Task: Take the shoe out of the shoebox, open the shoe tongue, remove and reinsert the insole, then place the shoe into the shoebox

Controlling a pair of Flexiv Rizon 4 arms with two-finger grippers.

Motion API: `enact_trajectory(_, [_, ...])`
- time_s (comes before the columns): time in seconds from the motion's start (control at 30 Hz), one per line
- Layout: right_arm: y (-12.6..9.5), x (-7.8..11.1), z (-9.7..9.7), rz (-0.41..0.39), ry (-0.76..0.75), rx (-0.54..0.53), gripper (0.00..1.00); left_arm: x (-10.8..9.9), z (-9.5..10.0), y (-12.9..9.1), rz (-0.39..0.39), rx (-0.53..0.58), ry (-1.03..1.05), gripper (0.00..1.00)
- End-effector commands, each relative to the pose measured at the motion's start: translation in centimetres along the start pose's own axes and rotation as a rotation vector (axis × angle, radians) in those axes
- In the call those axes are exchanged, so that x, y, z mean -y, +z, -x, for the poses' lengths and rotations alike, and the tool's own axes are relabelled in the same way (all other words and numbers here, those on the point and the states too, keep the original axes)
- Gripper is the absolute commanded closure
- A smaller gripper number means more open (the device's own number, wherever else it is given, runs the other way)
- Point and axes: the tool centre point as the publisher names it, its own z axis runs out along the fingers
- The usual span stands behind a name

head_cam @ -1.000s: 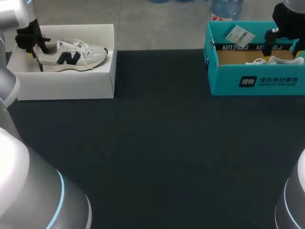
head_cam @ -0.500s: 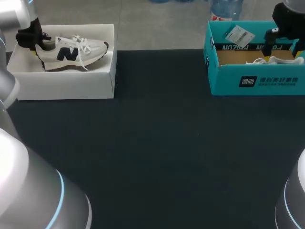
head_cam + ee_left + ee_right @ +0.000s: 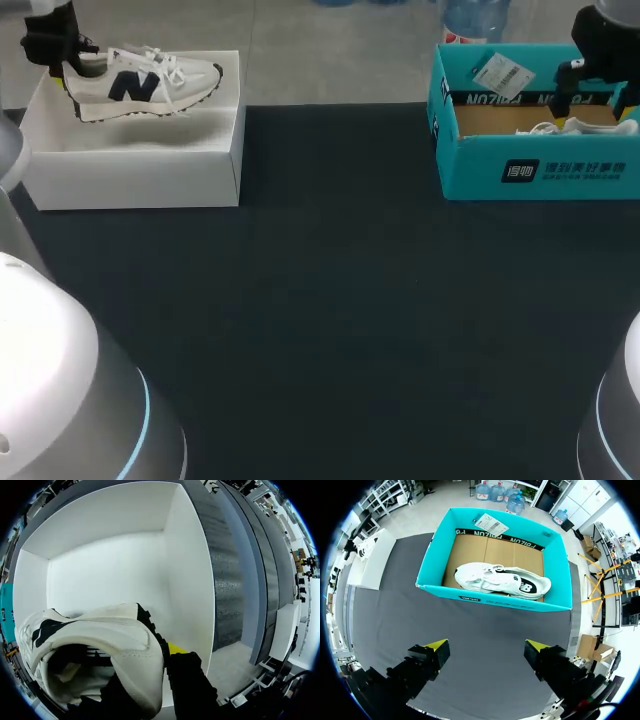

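Dark bench [image 3: 330,300] fills our view, with a white shoebox [image 3: 130,160] at its far left corner and a teal shoebox [image 3: 540,160] at its far right. Our left tool [image 3: 62,70] pinches the heel of a white shoe [image 3: 145,82] with a dark side mark, holding it in the air above the open white shoebox, toe pointing right. Our right tool [image 3: 487,647] hangs over the bench in front of the teal shoebox, its yellow-tipped fingers spread wide and gripping nothing. A second white shoe [image 3: 502,580] sits upright inside the teal shoebox.
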Motion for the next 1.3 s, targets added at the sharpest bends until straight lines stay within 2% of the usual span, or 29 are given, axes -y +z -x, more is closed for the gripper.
enact_trajectory(0.03, [0.1,0.1,0.0,0.003,0.001,0.000,0.00,0.2,-0.8,-4.2,-0.115,0.012,-0.005,1.00])
enact_trajectory(0.43, [0.1,0.1,0.0,0.003,0.001,0.000,0.00,1.0,-1.6,-9.8,-0.066,0.035,-0.009,1.00])
enact_trajectory(0.63, [0.1,0.1,0.0,0.003,0.001,0.000,0.00,1.2,-1.5,-11.4,-0.036,0.067,-0.006,1.00])
enact_trajectory(1.3, [0.1,0.1,0.0,0.003,0.001,0.000,0.00,1.2,-1.5,-11.4,-0.036,0.067,-0.006,1.00])
